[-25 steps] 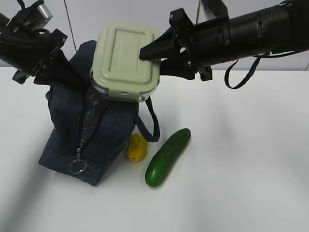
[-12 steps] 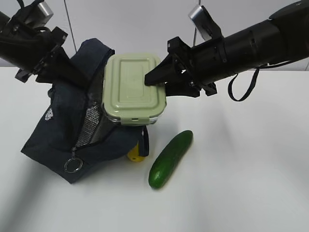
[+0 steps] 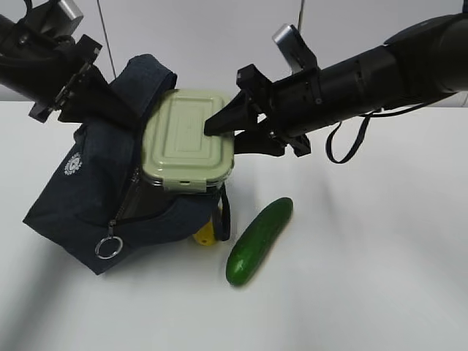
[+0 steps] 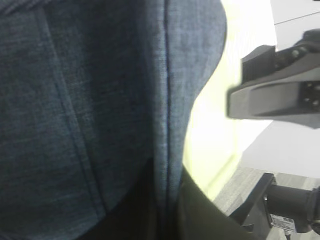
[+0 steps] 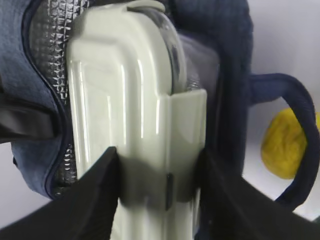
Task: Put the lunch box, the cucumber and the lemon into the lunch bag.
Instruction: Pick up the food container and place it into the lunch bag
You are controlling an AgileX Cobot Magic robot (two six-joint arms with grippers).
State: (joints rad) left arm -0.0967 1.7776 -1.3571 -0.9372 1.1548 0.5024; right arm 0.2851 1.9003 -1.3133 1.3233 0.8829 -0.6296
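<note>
The right hand clamps the long side of the rectangular clear lunch box with the sage-green snap-on lid, one finger on the lid and the other beneath, as the right wrist view shows. The box sits tilted in the open mouth of the dark navy fabric lunch bag, against its silvery quilted lining. The left hand is pinched shut on the bag's upper edge, holding the fabric up; the left wrist view is filled with navy cloth. The bag leans on the white desk. The small yellow lumpy lemon lies partly hidden behind a loop handle, just beside the dark green glossy cucumber.
</note>
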